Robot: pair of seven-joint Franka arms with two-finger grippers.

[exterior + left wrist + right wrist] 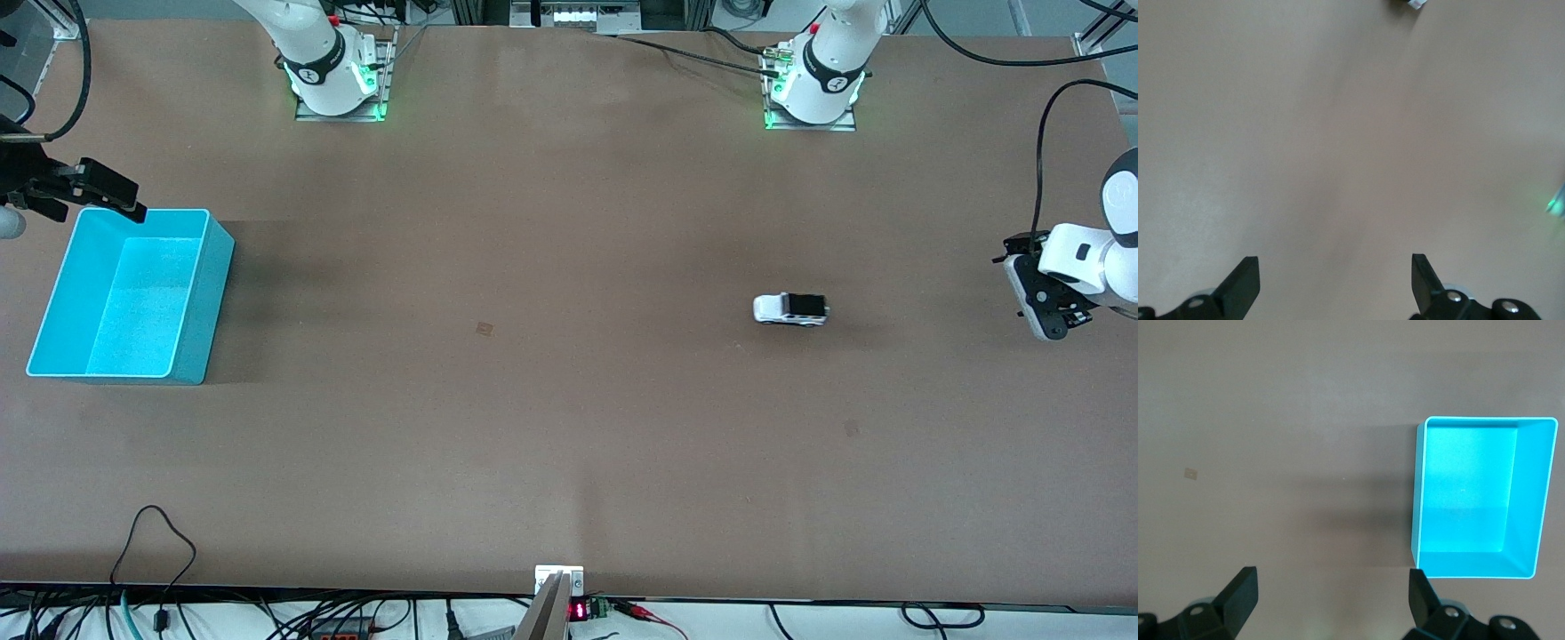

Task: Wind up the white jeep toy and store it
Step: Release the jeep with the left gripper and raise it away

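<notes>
The white jeep toy [790, 308] stands alone on the brown table, toward the left arm's end. My left gripper [1038, 298] hangs open and empty over the table's edge at that end, well apart from the jeep. The left wrist view shows its open jaws [1335, 283] over bare table. My right gripper [120, 200] is open and empty over bare table just beyond the edge of the turquoise bin [191, 293] that lies farthest from the front camera. The right wrist view shows its open jaws [1331, 597] over bare table beside the empty bin [1531, 500].
The bin stands at the right arm's end of the table. A small mark [484, 329] lies on the table's middle. Cables and a small display [578, 610] run along the table edge nearest the front camera. Both arm bases [338, 80] [813, 89] stand along the table's back edge.
</notes>
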